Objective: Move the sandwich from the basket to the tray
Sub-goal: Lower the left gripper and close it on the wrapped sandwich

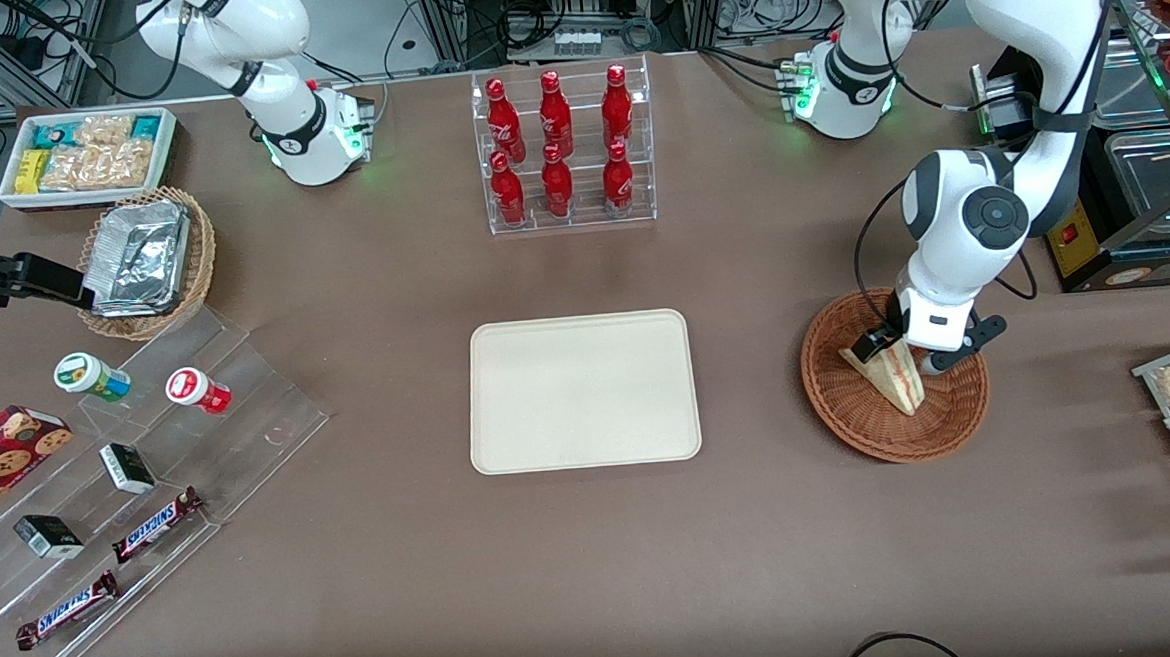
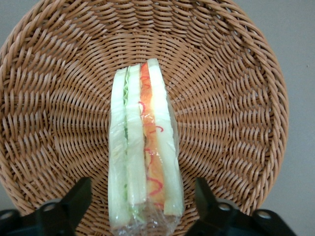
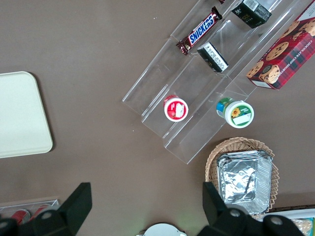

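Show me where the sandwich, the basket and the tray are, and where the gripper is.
sandwich [image 2: 145, 147]: left wrist view, on its filling stripe.
basket [image 1: 850, 425]: front view, on its woven rim.
tray [image 1: 582, 390]: front view, on its bare middle.
gripper [image 1: 909, 352]: front view, open around the sandwich.

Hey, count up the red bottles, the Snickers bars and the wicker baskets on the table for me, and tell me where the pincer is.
Red bottles: 6
Snickers bars: 2
Wicker baskets: 2
Total: 10
The pincer is open, down in the basket astride the sandwich.
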You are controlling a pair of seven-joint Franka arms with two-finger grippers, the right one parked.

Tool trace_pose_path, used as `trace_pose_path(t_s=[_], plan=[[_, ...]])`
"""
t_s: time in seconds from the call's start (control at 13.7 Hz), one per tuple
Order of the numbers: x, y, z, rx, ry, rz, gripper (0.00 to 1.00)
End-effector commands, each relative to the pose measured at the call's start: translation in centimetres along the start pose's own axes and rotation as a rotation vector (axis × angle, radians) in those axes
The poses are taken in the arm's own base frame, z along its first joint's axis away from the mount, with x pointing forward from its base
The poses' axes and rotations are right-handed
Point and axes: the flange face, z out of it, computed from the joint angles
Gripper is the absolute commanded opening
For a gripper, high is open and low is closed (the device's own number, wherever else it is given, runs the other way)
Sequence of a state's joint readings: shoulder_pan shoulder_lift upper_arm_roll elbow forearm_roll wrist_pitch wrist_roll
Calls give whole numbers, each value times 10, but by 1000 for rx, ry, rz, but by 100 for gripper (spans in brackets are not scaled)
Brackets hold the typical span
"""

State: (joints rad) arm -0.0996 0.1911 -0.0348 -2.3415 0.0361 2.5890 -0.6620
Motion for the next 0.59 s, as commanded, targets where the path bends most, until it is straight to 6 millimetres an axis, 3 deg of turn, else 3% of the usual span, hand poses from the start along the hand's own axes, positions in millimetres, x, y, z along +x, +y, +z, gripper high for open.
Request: trace_pose_path(t_s=[0.0,0.15,0.51], plan=[[0,-1,0,-5,10,-30,35],[0,0,1,-4,9,-32,24],[7,4,-26,-15,29,-29,23]])
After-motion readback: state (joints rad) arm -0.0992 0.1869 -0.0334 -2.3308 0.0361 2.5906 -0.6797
